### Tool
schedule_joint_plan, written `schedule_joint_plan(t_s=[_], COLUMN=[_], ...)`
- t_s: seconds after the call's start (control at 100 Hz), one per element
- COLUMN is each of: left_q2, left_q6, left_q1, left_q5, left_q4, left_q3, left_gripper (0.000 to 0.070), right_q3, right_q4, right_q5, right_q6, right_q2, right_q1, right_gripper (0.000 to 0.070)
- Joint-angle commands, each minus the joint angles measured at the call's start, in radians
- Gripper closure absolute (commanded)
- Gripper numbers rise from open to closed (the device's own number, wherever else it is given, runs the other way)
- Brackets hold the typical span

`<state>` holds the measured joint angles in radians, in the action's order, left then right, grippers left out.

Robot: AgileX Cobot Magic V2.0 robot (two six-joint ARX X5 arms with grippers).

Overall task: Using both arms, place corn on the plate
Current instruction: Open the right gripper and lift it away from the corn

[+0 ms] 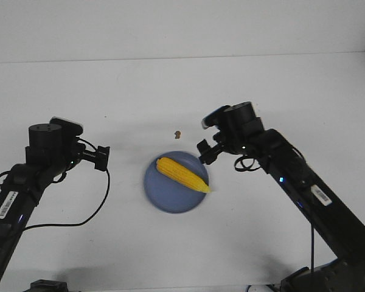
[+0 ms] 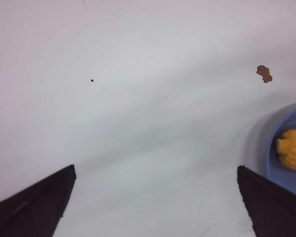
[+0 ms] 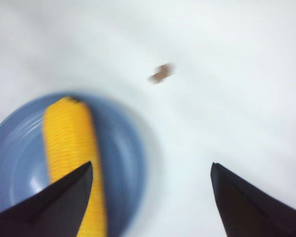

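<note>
Corn (image 1: 182, 174) lies on the plate (image 1: 164, 199), its tip over the rim; both grippers (image 1: 204, 152) (image 1: 102, 158) are spread and empty, so lift yours straight clear.

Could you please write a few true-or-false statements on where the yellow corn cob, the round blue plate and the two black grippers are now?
1. The bright yellow corn cob lies on the round periwinkle-blue plate. True.
2. The right gripper is clamped on the cob. False: its jaws stand open, and the cob is not between them.
3. The left gripper is open over the bare white table. True.
4. The small brown speck sits on the plate. False: it lies on the table beyond the plate.
5. The cob stands upright. False: it lies flat, its pointed end toward the right arm.
</note>
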<state>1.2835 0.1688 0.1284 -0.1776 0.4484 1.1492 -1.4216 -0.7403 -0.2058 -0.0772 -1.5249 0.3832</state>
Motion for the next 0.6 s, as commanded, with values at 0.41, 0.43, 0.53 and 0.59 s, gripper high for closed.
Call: schedule_joint_plan(t_s=[0.41,0.43,0.53,0.59], left_q2=[0.009,0.009,0.009,0.005], left_q6=[-0.041,-0.042,-0.045,-0.055], left_q1=[-0.011,-0.012,-0.013,-0.017], left_q5=[0.002,0.002,0.001,-0.013], left_q4=[0.013,0.015,0.029,0.036], left_q3=[0.015,0.015,0.015,0.014], left_gripper=[0.0,0.0,0.0,0.0], right_q3=[0.14,0.16,0.276,0.353], right_q4=[-0.006,0.002,0.054,0.101], right_q5=[0.0,0.001,0.0,0.0], right_q6=[-0.019,-0.024,-0.026,-0.021], right_q2=[0.401,0.424,0.548,0.632], right_q1=[-0.352,-0.367,-0.438,-0.471], right_gripper=[0.0218,0.0218,0.0218,0.0218])
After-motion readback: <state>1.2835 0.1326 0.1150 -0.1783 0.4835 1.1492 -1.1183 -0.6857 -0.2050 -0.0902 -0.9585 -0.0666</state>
